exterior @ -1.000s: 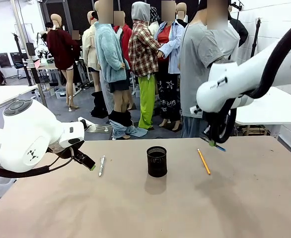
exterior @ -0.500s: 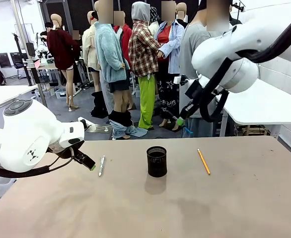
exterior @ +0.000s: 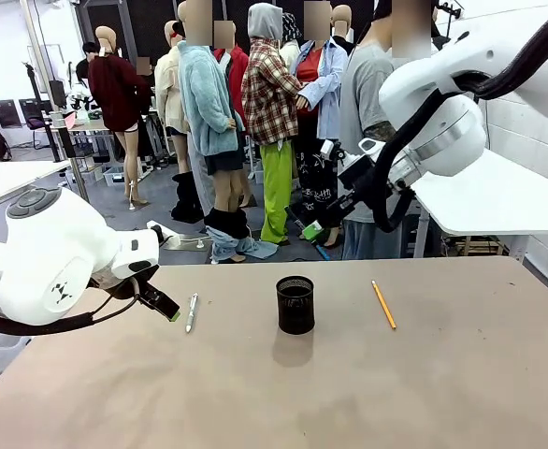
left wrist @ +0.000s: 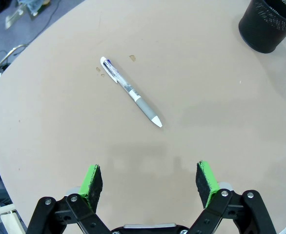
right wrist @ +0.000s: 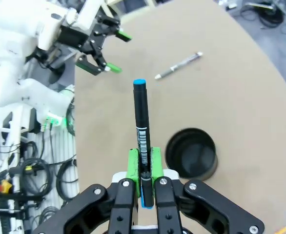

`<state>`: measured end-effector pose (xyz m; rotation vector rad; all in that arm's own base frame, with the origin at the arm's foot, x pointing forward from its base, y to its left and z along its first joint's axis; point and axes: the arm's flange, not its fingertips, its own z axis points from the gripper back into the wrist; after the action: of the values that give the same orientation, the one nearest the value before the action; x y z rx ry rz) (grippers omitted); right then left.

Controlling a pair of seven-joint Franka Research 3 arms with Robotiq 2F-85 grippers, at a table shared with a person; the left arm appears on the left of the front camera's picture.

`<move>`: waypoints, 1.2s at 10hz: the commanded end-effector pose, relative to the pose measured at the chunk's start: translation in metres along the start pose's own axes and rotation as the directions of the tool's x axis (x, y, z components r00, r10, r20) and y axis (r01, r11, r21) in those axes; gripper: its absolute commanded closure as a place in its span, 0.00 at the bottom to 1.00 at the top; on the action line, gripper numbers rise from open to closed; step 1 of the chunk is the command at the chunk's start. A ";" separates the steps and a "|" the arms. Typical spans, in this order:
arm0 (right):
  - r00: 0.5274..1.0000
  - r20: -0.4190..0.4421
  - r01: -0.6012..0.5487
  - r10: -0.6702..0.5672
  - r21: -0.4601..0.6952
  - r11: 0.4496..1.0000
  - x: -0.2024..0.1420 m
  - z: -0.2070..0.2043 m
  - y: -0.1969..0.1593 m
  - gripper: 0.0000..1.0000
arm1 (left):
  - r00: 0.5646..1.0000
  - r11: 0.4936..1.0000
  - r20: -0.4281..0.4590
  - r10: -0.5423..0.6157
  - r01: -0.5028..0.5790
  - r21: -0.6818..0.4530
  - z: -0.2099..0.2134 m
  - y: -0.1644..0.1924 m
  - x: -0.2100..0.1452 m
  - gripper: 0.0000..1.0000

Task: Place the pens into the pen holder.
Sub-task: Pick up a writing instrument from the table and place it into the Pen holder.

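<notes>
— Where is the right gripper (exterior: pixel 310 227)?
— In the air above the far edge of the table (exterior: pixel 367 393). Its green pads are clamped on the dark bluish pen (right wrist: pixel 141 122), which sticks out past the fingertips and has a light blue end cap.
— And the pen holder (exterior: pixel 295 305)?
— It stands upright near the middle of the table, toward the far edge. In the right wrist view its open mouth lies just beside the held pen, below it.
— What about the other pens?
— The white-silver pen (exterior: pixel 192 312) lies flat, left of the holder and toward the left edge. The yellow-orange pencil (exterior: pixel 383 304) lies flat on the holder's right, well apart from it.
— And the left gripper (exterior: pixel 166 309)?
— It hangs low near the left edge with its fingers spread wide and nothing between them. The white-silver pen lies just ahead of them on the bare tabletop
</notes>
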<state>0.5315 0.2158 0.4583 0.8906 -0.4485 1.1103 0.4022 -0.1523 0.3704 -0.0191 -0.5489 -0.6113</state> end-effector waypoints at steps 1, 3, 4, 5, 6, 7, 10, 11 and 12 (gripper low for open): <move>0.998 0.042 -0.037 0.036 0.042 0.998 0.001 -0.019 -0.006 1.00 | 1.000 1.000 0.002 0.004 -0.004 0.000 0.001 0.002 0.000 0.00; 0.994 0.018 -0.104 0.105 -0.020 0.994 -0.005 -0.054 -0.011 1.00 | 1.000 1.000 0.002 0.004 -0.004 0.000 0.001 0.002 0.000 0.00; 0.990 0.058 -0.126 0.125 0.004 0.992 -0.008 -0.062 -0.016 1.00 | 1.000 1.000 0.002 0.004 -0.004 0.000 0.001 0.002 0.000 0.00; 0.977 0.140 -0.163 0.161 0.007 0.987 -0.012 -0.067 -0.022 1.00 | 1.000 1.000 0.002 0.004 -0.004 0.000 0.001 0.002 0.000 0.00; 0.978 0.142 -0.155 0.151 0.014 0.988 -0.014 -0.072 -0.028 1.00 | 1.000 1.000 0.002 0.004 -0.004 0.000 0.001 0.002 0.000 0.00; 0.980 0.160 -0.123 0.119 0.015 0.992 -0.019 -0.075 -0.036 1.00 | 1.000 1.000 0.002 0.004 -0.004 0.000 0.001 0.002 0.000 0.00; 0.975 0.160 -0.160 0.158 0.000 0.987 -0.034 -0.088 -0.048 1.00 | 1.000 1.000 0.002 0.004 -0.004 0.000 0.001 0.002 0.000 0.00; 0.971 0.169 -0.170 0.168 -0.005 0.985 -0.039 -0.092 -0.052 1.00 | 1.000 1.000 0.002 0.004 -0.004 0.000 0.001 0.002 0.000 0.00; 0.971 0.157 -0.180 0.178 -0.002 0.984 -0.041 -0.094 -0.055 1.00 | 1.000 1.000 0.002 0.004 -0.004 0.000 0.001 0.002 0.000 0.00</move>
<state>0.5487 0.2551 0.3579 0.9643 -0.6127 1.2017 0.4022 -0.1523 0.3704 -0.0189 -0.5489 -0.6113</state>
